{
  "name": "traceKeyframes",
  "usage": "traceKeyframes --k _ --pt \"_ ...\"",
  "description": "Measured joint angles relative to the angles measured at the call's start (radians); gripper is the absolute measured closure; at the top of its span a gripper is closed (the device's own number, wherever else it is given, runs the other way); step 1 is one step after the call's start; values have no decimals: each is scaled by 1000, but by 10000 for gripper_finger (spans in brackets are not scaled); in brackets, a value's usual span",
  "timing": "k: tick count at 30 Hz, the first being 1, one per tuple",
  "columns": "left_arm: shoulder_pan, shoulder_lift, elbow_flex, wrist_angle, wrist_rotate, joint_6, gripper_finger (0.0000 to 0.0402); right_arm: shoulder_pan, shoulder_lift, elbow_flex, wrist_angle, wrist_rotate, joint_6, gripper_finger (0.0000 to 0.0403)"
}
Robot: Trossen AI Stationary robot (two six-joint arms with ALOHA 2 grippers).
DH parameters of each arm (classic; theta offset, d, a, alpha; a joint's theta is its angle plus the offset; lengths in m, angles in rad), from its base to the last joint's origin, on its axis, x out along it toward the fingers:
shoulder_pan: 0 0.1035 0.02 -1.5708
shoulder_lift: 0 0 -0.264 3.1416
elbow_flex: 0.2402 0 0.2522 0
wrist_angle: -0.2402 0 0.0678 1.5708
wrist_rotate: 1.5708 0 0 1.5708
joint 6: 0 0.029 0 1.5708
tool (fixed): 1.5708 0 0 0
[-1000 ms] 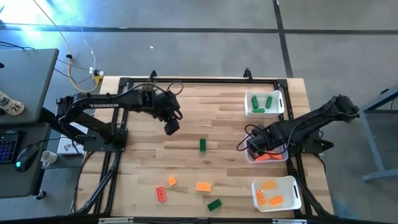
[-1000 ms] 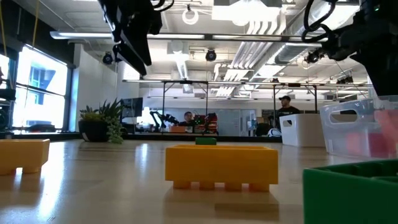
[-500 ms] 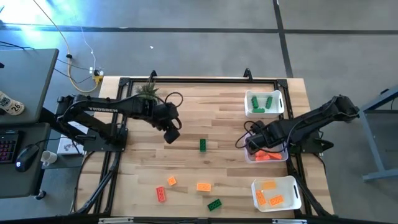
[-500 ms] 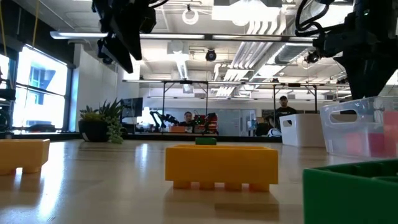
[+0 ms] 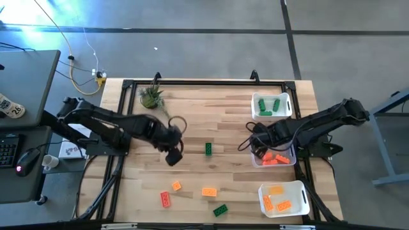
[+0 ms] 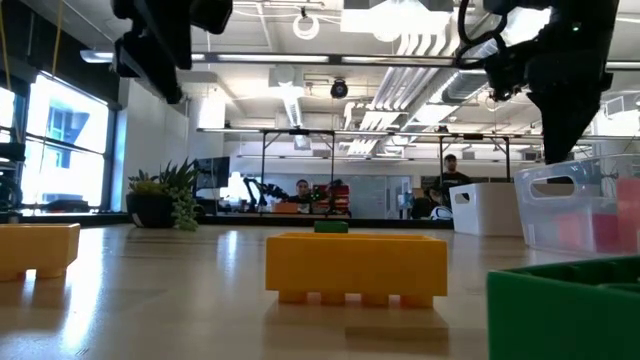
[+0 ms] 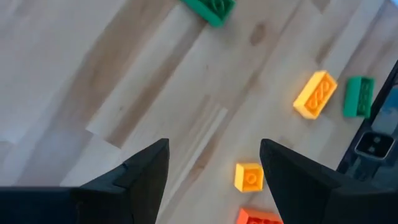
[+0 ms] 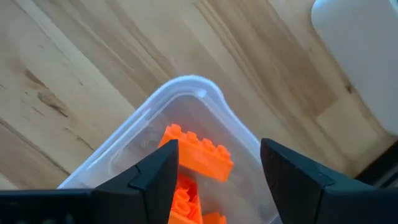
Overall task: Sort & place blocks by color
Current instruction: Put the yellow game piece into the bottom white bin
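Loose blocks lie flat on the wooden table: a green block (image 5: 208,149) mid-table, and near the front edge a small yellow-orange block (image 5: 176,186), a red block (image 5: 165,199), a yellow-orange block (image 5: 209,191) and a second green block (image 5: 220,209). My left gripper (image 5: 171,156) hangs open above bare table, left of the mid-table green block (image 7: 211,7), with nothing between its fingers (image 7: 214,171). My right gripper (image 5: 261,145) hangs open over the left end of the middle bin (image 8: 193,87), above red-orange blocks (image 8: 199,152) lying inside it.
Three white bins stand along the right side: the far bin (image 5: 271,105) with green blocks, the middle bin (image 5: 284,161) with red-orange ones, the near bin (image 5: 284,198) with yellow-orange ones. A small potted plant (image 5: 151,97) stands at the far left. A black frame (image 5: 124,128) rims the table.
My left gripper has swung from the far middle of the table toward the near edge and rolled, uncovering the potted plant. My right gripper has rolled and shifted a little toward the table's left above the middle bin. No block has moved.
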Motion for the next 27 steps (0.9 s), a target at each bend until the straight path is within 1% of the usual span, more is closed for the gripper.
traceKeyframes --k 4,6,10,14,18,23,27 --pt "-88 39 0 17 -64 -39 165 -7 0 0 5 32 -54 189" --pt "-122 64 0 19 -71 -65 165 -9 0 0 7 36 -65 189" --pt "-178 120 0 31 -60 -113 165 -8 0 0 7 37 -82 189" --pt "-240 184 0 76 -53 -96 165 -8 0 1 11 37 -87 189" --pt "-291 248 0 139 -49 -111 165 -8 0 1 21 38 -87 189" --pt "-332 318 1 193 -49 -145 165 -8 0 1 29 37 -87 189" --pt "-347 364 2 208 -29 -169 165 -8 0 1 33 34 -87 189"
